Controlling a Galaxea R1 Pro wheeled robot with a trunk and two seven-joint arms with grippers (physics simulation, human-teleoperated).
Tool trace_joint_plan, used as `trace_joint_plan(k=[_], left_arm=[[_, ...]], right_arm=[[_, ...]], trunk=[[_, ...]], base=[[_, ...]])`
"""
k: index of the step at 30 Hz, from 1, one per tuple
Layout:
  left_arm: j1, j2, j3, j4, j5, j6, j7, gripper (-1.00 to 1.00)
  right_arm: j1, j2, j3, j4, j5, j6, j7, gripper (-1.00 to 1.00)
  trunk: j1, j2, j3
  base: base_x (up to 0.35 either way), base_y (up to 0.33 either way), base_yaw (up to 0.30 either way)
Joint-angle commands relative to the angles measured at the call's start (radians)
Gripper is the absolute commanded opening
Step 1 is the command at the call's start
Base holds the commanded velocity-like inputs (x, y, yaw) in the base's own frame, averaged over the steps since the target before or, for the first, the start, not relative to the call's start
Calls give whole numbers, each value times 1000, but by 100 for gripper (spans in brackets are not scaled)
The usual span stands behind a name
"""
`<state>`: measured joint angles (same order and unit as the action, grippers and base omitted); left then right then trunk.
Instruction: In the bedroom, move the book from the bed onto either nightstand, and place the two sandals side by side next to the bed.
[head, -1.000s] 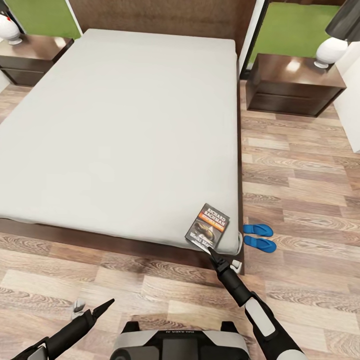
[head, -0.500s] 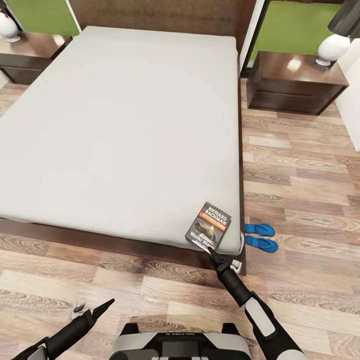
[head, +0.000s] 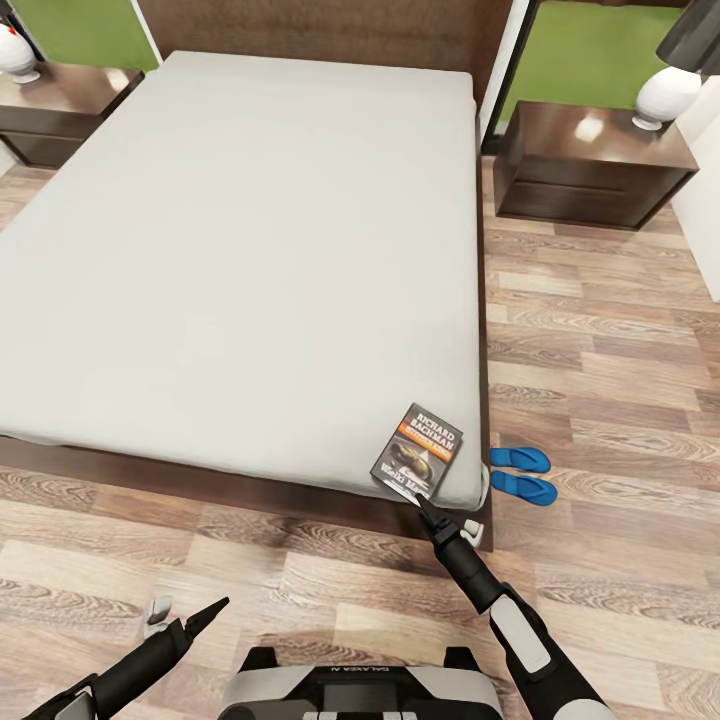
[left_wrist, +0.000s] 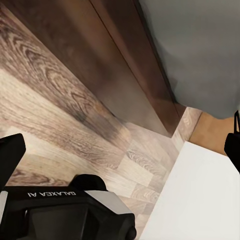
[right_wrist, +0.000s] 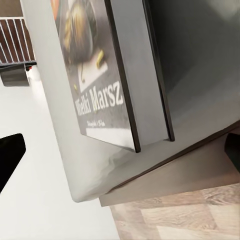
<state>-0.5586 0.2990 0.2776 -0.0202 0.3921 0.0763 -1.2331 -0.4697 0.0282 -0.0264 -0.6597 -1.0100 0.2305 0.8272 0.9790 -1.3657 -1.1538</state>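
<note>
The book (head: 417, 452) lies flat on the near right corner of the bed (head: 250, 250), its dark cover and orange band facing up. My right gripper (head: 422, 503) is at the book's near edge, open, with the book (right_wrist: 95, 75) close ahead between its spread fingers. Two blue sandals (head: 520, 474) lie side by side on the floor just right of that bed corner. My left gripper (head: 213, 608) hangs low over the floor in front of the bed, open and holding nothing. One nightstand (head: 590, 165) stands at the bed's far right, another nightstand (head: 60, 110) at the far left.
Each nightstand carries a lamp with a white base (head: 665, 98). The dark bed frame (head: 250, 490) runs along the mattress's near side. Wood-plank floor (head: 600, 350) spreads between the bed and a white wall at the right edge.
The head view has shifted very slightly. The book, the sandals and both arms stay where they were.
</note>
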Motion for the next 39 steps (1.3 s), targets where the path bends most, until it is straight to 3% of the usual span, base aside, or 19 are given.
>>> trace_joint_plan(k=[1, 29, 30, 39], left_arm=[[0, 0, 8, 0, -5, 8, -3, 100], [0, 0, 7, 0, -5, 8, -3, 100], [0, 0, 7, 0, -5, 8, -3, 100], [0, 0, 6, 0, -5, 8, -3, 100]], right_arm=[[0, 1, -2, 1, -7, 10, 3, 100], [-1, 0, -3, 0, -8, 10, 3, 100], [-1, 0, -3, 0, -8, 10, 3, -100], [-1, 1, -2, 0, -8, 10, 3, -100]], trunk=[[0, 0, 0], [0, 0, 0], [0, 0, 0], [0, 0, 0]], base=[[0, 0, 0], [26, 0, 0], [0, 0, 0], [0, 0, 0]])
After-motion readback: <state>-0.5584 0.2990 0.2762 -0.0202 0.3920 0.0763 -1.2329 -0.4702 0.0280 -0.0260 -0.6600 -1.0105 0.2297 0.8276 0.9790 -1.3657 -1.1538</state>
